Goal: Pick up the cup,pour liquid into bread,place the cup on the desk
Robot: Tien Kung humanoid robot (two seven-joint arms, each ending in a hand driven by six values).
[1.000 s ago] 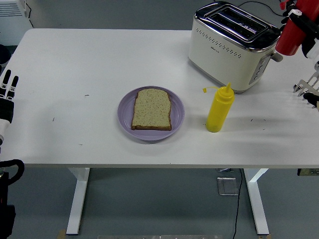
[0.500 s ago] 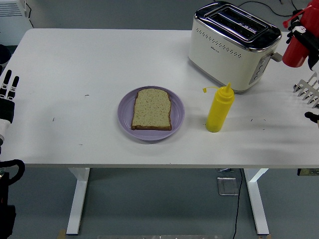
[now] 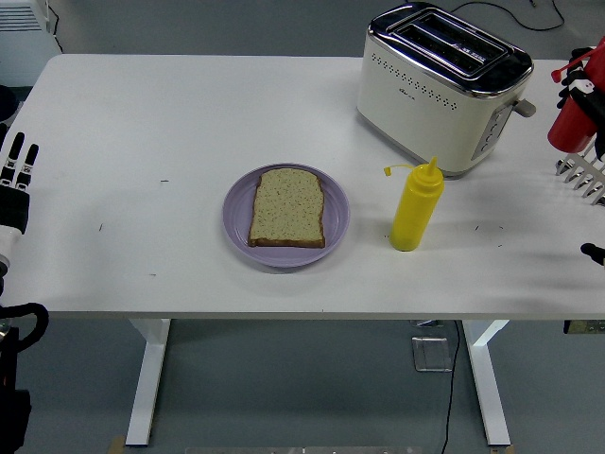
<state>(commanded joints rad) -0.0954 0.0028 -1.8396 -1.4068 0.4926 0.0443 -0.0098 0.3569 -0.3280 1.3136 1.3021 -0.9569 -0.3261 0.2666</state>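
Landmark: we take the plate (image 3: 238, 233), lilac, near the table's (image 3: 189, 113) front edge, as our reference.
Bread: one slice (image 3: 287, 207) lies flat on the plate, and we see no sauce or liquid on its top.
Yellow bottle: it (image 3: 416, 206) stands upright just right of the plate, cap tip hanging off to its left, and nothing touches it.
Toaster: it (image 3: 442, 87) sits behind and to the right of the plate, slots empty as far as we can tell.
Red bottle: we find it (image 3: 574, 121) far right of the plate at the frame edge, off the table top, tilted. No cup proper appears, so we read this as the task's vessel.
Right hand: its (image 3: 588, 142) dark fingers wrap the red bottle, so we judge the hand closed around it; a pale metal rack-like object stands on the table just below.
Left hand: it (image 3: 15, 180) rests far left of the plate at the table's edge, fingers straight and empty.
Progress: we judge the pick-up done. Carrying over the bread, pouring and setting down remain.
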